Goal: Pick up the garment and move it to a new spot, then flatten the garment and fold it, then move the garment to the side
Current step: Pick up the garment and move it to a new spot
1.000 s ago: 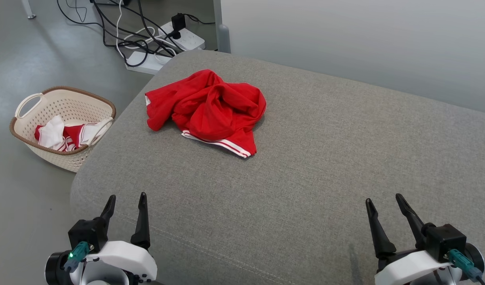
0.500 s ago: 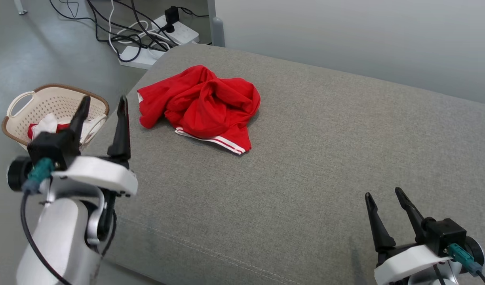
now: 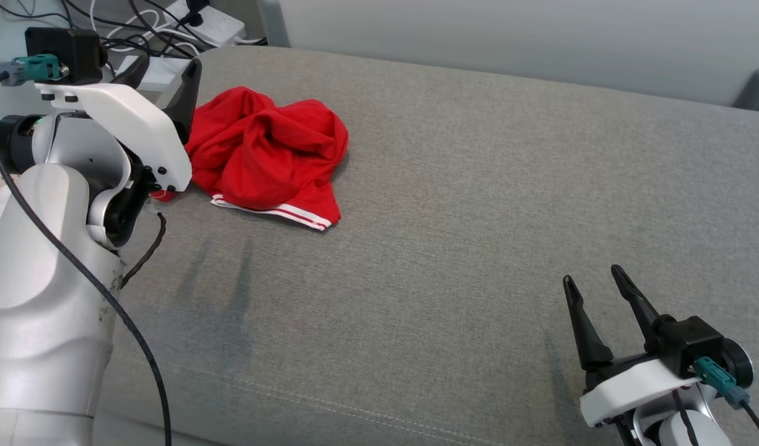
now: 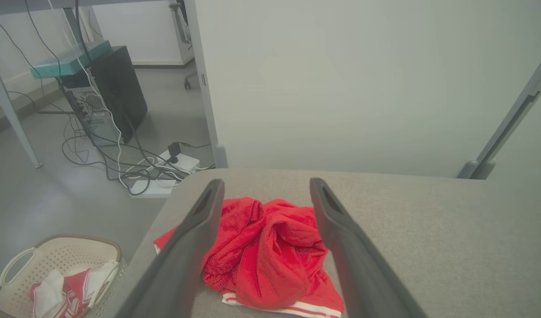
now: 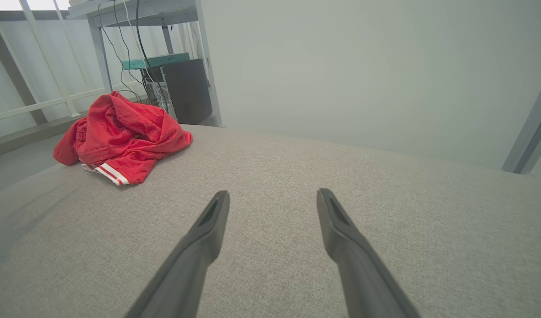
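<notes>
A: Head view, quick. Where's the garment lying?
B: The red garment [image 3: 267, 155] is lying crumpled on the far-left part of the grey upholstered cushion [image 3: 478, 186], with its white-striped hem pointing near-right.
A: Left claw?
B: The left gripper [image 3: 167, 65] is hanging at the far left, just beside the garment's left edge. One dark finger [image 3: 190, 93] is overlapping that edge in the picture, and I cannot tell if it's touching. White power strips [image 3: 215, 18] are lying on the floor beyond.
A: Right one?
B: The right gripper [image 3: 591, 274] is sitting near right over bare cushion, well apart from the garment. Its fingers are standing spread and are holding nothing.
A: Left wrist view.
B: Both fingers are standing wide apart, gripping nothing. The garment is showing between them, farther along the cushion. A cream laundry basket [image 4: 54, 256] is sitting on the floor left of the cushion, with red and white clothes [image 4: 71, 291] lying in it. A black computer tower [image 4: 115, 88] is standing on the far floor.
A: Right wrist view.
B: The fingers are standing wide and empty, pointing across bare cushion. The garment is lying heaped at far left, with its striped hem facing the near side. A pale partition [image 5: 341, 66] is rising behind the cushion.
</notes>
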Controlling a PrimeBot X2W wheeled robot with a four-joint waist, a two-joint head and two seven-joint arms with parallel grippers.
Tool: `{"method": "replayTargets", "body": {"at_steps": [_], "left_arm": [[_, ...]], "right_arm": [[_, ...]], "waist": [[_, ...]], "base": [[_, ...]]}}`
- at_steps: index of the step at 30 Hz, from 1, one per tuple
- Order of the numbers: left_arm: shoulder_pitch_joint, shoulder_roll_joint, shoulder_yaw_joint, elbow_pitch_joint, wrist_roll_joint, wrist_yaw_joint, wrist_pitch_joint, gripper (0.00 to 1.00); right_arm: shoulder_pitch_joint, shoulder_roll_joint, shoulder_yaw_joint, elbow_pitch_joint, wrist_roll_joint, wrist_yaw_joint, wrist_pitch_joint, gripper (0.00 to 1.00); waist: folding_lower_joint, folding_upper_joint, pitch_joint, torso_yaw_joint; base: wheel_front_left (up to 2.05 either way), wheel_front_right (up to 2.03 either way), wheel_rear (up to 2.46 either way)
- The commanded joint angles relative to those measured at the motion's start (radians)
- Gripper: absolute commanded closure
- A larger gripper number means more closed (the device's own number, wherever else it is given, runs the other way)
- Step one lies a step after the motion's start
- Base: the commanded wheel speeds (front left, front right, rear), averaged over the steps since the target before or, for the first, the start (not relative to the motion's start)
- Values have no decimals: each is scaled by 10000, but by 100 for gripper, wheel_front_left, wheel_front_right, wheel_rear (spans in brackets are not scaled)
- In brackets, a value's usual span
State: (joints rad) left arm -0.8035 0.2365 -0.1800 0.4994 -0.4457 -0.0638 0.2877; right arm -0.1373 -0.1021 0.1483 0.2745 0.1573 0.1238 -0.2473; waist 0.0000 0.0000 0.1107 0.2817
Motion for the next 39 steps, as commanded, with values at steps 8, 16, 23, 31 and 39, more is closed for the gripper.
{"method": "replayTargets", "body": {"at_steps": [8,16,23,31,39], "left_arm": [[-1389,466,-39,2270,-756,-523,1048,0],[-1879,863,-141,3757,-1244,-646,952,0],[-2132,1292,-83,4702,-1482,-661,504,0],[-2519,1497,-156,5468,-1423,-661,-181,100],[-3017,1484,-549,5742,-1000,-628,-1041,100]], "right_arm": [[-682,-123,672,-200,25,69,-114,0],[-1146,-161,1086,-250,103,69,-124,0],[-1458,-264,1203,-289,148,69,-132,0],[-1649,-317,1220,-264,239,69,-139,0],[-1597,-269,1059,-167,268,69,-143,0]], "waist": [[0,0,744,-849],[0,0,1519,-1550],[0,0,2083,-2008],[0,0,2285,-2204],[0,0,2019,-2063]], "base": [[0,0,0],[0,0,0],[0,0,0],[0,0,0],[0,0,0]]}}
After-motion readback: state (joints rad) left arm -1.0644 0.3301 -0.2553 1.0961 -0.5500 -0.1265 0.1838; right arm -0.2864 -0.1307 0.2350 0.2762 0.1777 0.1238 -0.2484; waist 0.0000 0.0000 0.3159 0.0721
